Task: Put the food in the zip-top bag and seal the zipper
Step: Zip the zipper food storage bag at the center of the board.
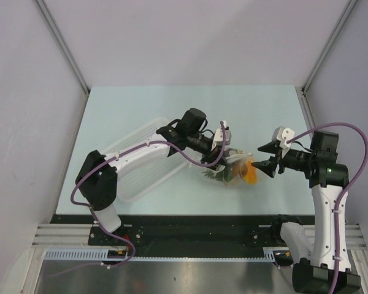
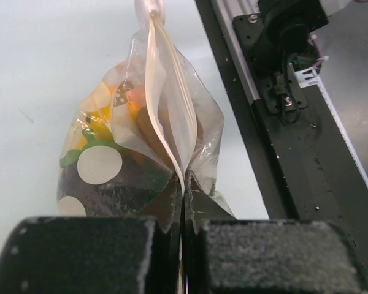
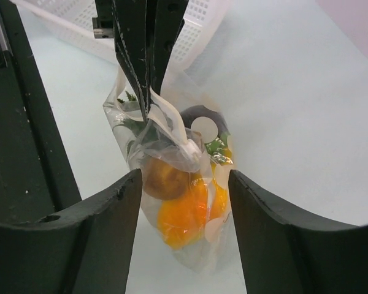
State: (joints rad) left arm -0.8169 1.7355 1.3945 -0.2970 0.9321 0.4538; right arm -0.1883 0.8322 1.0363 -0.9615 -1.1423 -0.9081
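- Left gripper (image 2: 183, 245): black jaws closed tight on the thin whitish zipper strip (image 2: 162, 104). The strip runs along the top edge of the clear soft plastic zip-top bag (image 2: 119, 86) printed with white round dots.
- Left wrist view: the zipper strip runs straight away from the clamped fingers. Its two sides bow apart beyond the fingers, and the bag walls bulge out on either side.
- Contents: small toy fruits (image 2: 101, 125) sit inside the zip-top bag. A dark brown round fruit (image 3: 162, 179) lies against the plastic with an orange piece (image 3: 181, 219) just below it. Yellow and green bits show near one wall.
- Top view: the zip-top bag hangs from the left gripper over the pale blue-green table (image 1: 135, 110). It is just right of the white perforated plastic basket (image 1: 141, 180) and sits between the two grippers. Cannot tell whether the bag's bottom rests on the table.
- Right gripper (image 1: 264, 157): jaws apart at a middling width, tips pointing at the orange side of the bag.
- Right wrist view: the lower half of the bag fills the gap between the right gripper's two black fingers (image 3: 80, 239). Cannot tell whether either finger touches the plastic.
- The basket lies partly under the left forearm.
- A black rail (image 2: 282, 141) runs along the near table edge, beside the bag in the left wrist view.
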